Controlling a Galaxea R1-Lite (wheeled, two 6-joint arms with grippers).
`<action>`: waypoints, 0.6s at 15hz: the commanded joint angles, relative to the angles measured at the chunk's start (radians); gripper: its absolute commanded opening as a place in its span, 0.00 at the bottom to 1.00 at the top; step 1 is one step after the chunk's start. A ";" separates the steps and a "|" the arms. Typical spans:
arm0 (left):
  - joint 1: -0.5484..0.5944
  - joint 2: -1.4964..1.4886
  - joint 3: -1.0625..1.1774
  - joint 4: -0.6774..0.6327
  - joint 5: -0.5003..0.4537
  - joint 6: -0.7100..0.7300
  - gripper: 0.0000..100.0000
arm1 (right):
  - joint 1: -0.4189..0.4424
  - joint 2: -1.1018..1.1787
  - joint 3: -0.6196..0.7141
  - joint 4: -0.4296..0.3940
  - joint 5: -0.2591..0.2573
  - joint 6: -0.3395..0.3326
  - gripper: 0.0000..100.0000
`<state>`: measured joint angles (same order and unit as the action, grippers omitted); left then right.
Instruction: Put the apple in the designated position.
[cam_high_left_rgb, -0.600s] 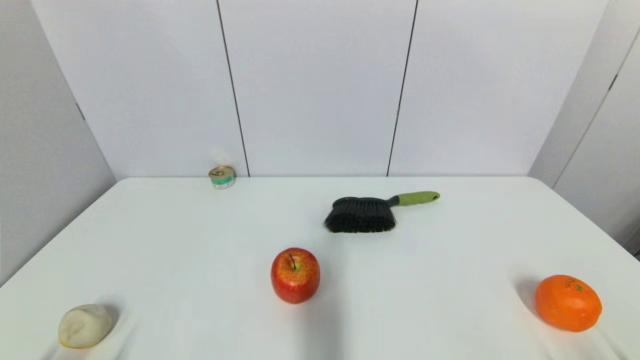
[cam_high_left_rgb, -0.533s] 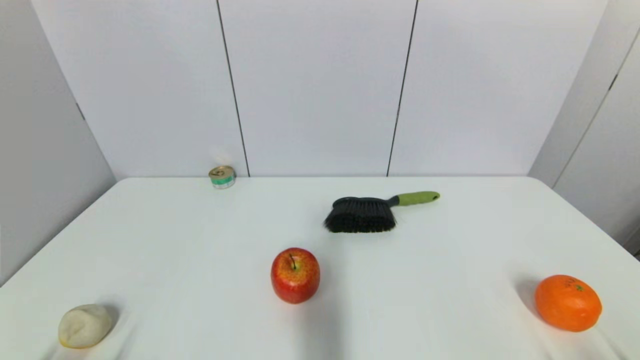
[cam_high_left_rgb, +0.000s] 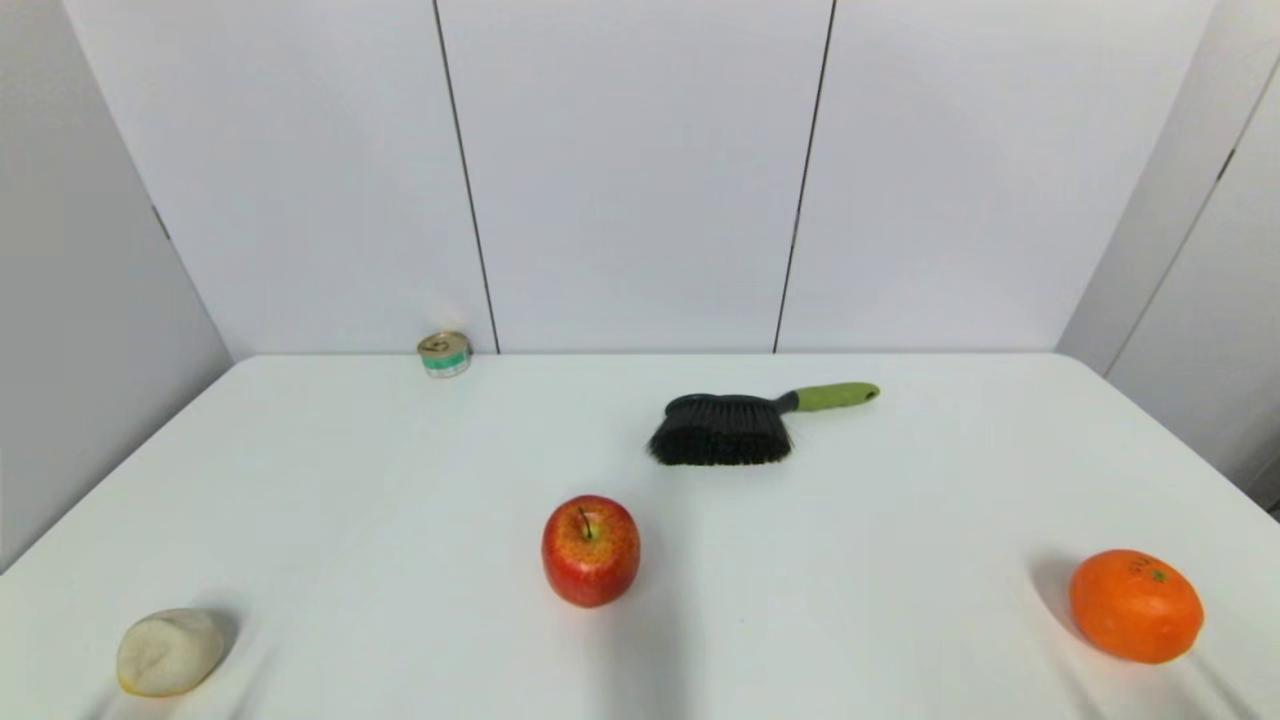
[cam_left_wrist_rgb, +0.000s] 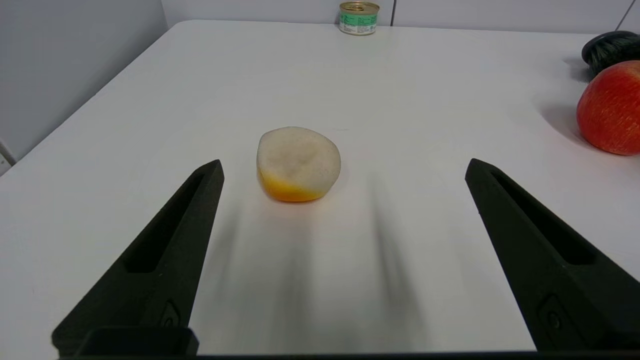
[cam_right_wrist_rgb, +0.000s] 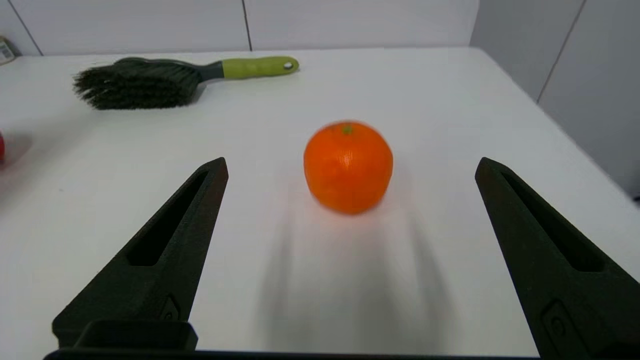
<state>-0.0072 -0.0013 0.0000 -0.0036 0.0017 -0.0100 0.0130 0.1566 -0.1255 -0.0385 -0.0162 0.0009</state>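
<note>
We see one white counter (cam_high_left_rgb: 900, 500) carrying five loose things, one of each kind. Largest of these is the brush (cam_high_left_rgb: 735, 425), black bristles with a green handle, lying on its side toward the far middle-right. One orange (cam_high_left_rgb: 1136, 605) sits near the right front corner. One apple (cam_high_left_rgb: 590, 550), red with yellow speckles, stands stem-up in the front middle of the counter, nearer than the brush and apart from it, between the orange and the lump and well apart from both; nothing touches it. One pale lump (cam_high_left_rgb: 170, 650) with a yellow-orange underside lies near the left front corner. One small can (cam_high_left_rgb: 444, 353), gold-topped with a green label, stands at the far edge, left of centre, against the wall.

We count two grippers, neither showing in the head view. The left gripper (cam_left_wrist_rgb: 345, 170) hangs low over the counter just short of the lump, its two fingers (cam_left_wrist_rgb: 170, 250) spread wide and holding nothing; the apple shows at the edge of that view. The right gripper (cam_right_wrist_rgb: 350, 167) hangs just short of the orange, its two fingers (cam_right_wrist_rgb: 165, 245) likewise spread wide and empty.
</note>
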 joint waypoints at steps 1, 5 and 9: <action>0.000 0.001 0.000 0.001 0.000 -0.001 1.00 | 0.079 0.442 -0.315 -0.008 0.010 -0.170 1.00; 0.001 0.001 0.000 0.001 0.000 -0.001 1.00 | 0.242 0.756 -0.562 -0.008 0.125 -0.213 1.00; 0.001 0.001 0.000 0.001 0.000 -0.001 1.00 | 0.490 1.060 -0.674 -0.060 0.206 -0.213 1.00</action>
<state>-0.0072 -0.0013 0.0000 -0.0028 0.0013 -0.0104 0.3130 0.9140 -0.6917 -0.0479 0.1362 -0.2045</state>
